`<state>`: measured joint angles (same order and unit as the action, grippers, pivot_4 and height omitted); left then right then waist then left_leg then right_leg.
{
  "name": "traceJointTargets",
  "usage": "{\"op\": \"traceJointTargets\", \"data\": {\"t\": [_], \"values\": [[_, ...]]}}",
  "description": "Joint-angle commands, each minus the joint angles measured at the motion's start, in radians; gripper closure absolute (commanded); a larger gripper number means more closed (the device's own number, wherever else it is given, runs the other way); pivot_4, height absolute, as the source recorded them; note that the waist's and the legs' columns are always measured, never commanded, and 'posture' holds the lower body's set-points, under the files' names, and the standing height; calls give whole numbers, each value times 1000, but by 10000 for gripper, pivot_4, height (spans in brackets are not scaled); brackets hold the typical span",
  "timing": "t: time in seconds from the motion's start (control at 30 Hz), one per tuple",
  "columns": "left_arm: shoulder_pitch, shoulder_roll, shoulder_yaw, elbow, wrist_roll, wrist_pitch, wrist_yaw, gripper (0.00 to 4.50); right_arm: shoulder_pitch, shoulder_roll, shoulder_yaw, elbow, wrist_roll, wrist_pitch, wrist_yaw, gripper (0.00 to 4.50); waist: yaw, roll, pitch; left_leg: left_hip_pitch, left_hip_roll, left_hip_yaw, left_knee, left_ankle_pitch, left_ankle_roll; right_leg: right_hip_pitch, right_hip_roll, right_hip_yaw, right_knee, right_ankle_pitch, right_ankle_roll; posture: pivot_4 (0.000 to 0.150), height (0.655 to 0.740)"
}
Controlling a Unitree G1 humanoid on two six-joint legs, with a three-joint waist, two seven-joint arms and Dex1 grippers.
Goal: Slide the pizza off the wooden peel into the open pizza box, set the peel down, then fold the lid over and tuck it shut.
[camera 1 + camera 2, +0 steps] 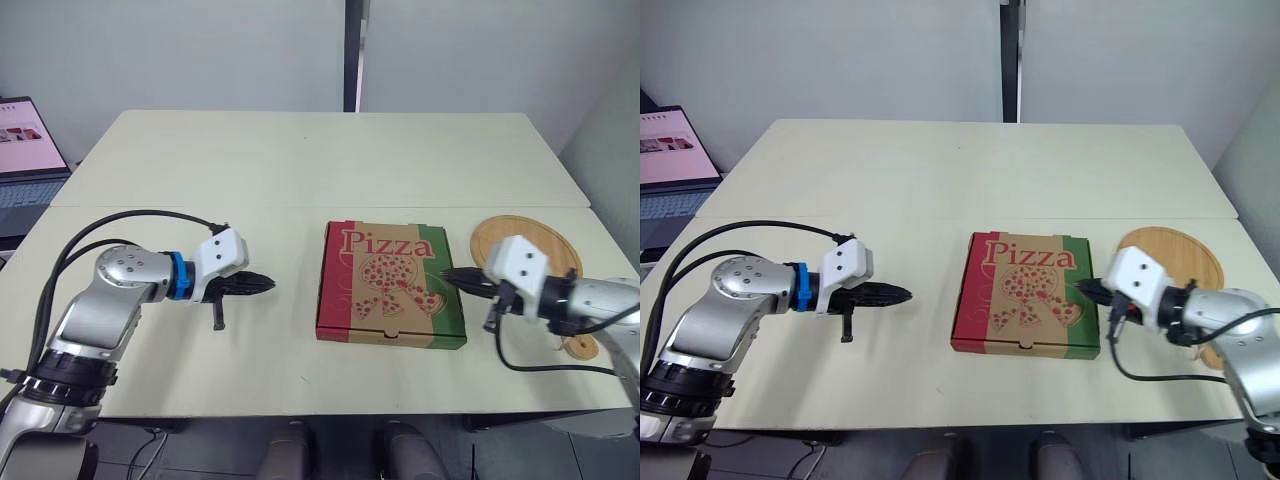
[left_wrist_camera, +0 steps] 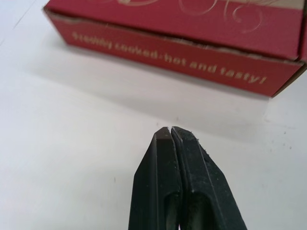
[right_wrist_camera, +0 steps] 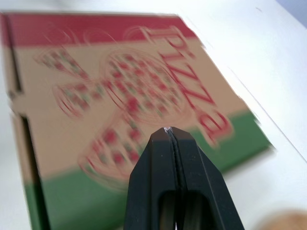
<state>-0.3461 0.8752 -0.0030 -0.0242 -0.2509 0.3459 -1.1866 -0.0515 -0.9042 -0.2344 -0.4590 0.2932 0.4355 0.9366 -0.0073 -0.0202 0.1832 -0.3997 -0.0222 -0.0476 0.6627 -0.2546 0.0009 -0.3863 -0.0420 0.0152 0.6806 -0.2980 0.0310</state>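
red-green cardboard pizza box [image 1: 392, 284]: lid down | round wooden peel [image 1: 520, 232]: empty, just beside it | left gripper [image 1: 265, 284], right gripper [image 1: 449, 276]: fingers together, holding nothing | task looks done

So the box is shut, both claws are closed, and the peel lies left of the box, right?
No: the peel lies right of the box, per the left eye view. The box is shut, and the left claw and right claw are closed.

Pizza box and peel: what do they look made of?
Pizza box: likely cardboard, matte, printed in red, green and tan; raw brown edges show along the side fold. Peel: likely wood, pale tan and smooth, with a darker ring just inside the rim.
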Motion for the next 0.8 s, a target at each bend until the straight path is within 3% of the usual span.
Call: {"op": "traceJointTargets", "data": {"t": [0.03,0.2,0.4,0.8], "values": [[63,19,100,1,-24,-37,34,45000,76,-47,-154,59,14,-106,83,44615,1,0,0,0,0,0,0,0,0,0,0,0,0,0,0,1500,7400],[153,-8,166,-33,-89,-32,44,45000,218,-102,-250,177,-10,-251,208,44615,4,0,0,0,0,0,0,0,0,1,-2,-1,0,0,0,1500,7400],[187,-13,141,-1,-88,-129,-4,45000,283,-125,-243,328,-61,-463,282,44615,5,0,0,1,0,1,0,0,0,2,-2,-1,-1,0,0,1500,7400],[101,-51,131,64,-109,-189,-25,45000,233,-118,-217,360,-12,-456,289,44615,5,0,0,1,0,1,0,0,0,2,-2,-1,0,0,0,1500,7400]]}}
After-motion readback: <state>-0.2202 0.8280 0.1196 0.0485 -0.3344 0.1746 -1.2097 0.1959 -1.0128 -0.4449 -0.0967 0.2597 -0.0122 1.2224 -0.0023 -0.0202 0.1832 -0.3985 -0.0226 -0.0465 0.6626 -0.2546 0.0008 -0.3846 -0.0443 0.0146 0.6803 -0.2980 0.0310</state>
